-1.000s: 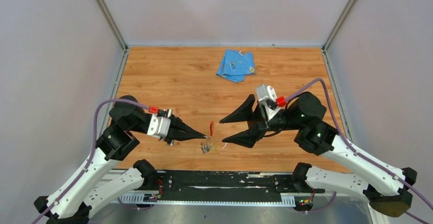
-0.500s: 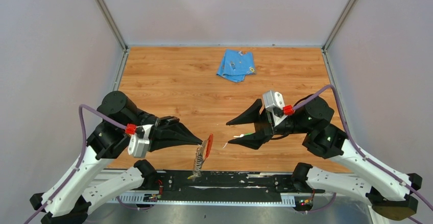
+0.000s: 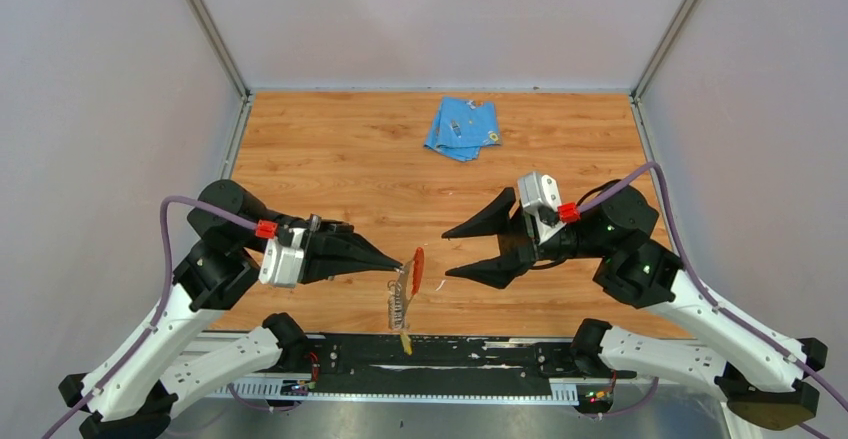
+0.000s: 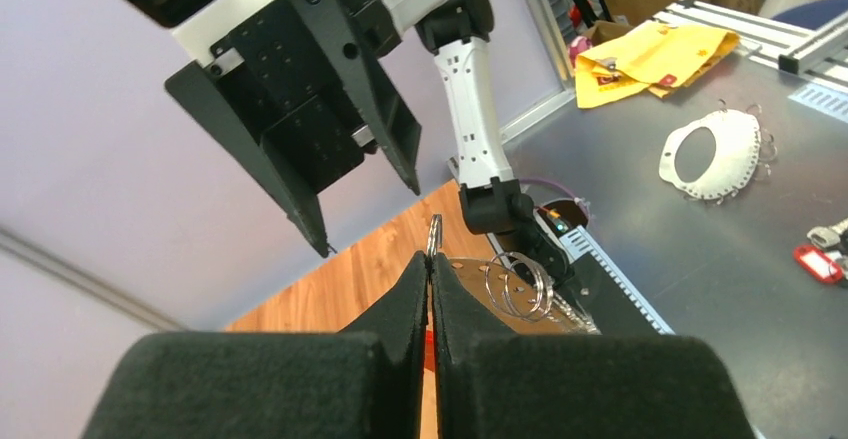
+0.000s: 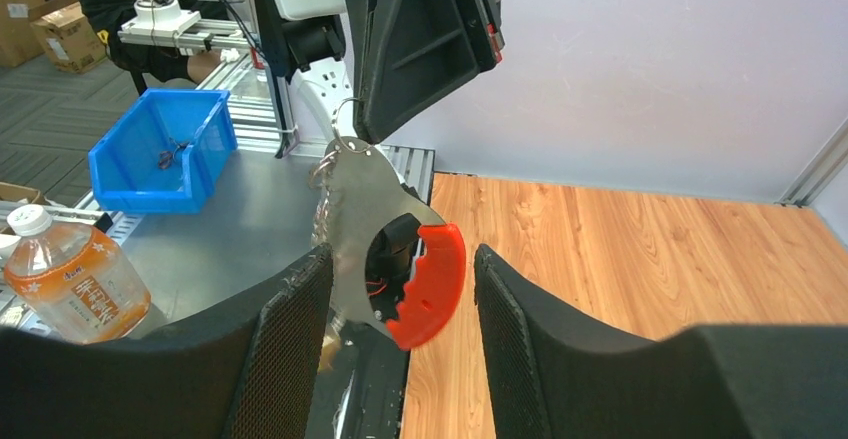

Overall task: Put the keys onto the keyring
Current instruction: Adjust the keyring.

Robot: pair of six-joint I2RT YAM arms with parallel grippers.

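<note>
Red-edged keyring (image 3: 414, 267) clamped in left end effector (image 3: 399, 264), right end effector (image 3: 446, 256) apart, dangling yellow key (image 3: 405, 343) barely discernible.

wooden tabletop (image 3: 330, 149), pale lilac walls (image 3: 440, 19)

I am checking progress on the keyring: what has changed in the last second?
The left gripper, shut on the keyring, raised it a little higher; rings and a yellow tag now dangle below. The right gripper retreated slightly, open. The blue cloth stayed.
</note>
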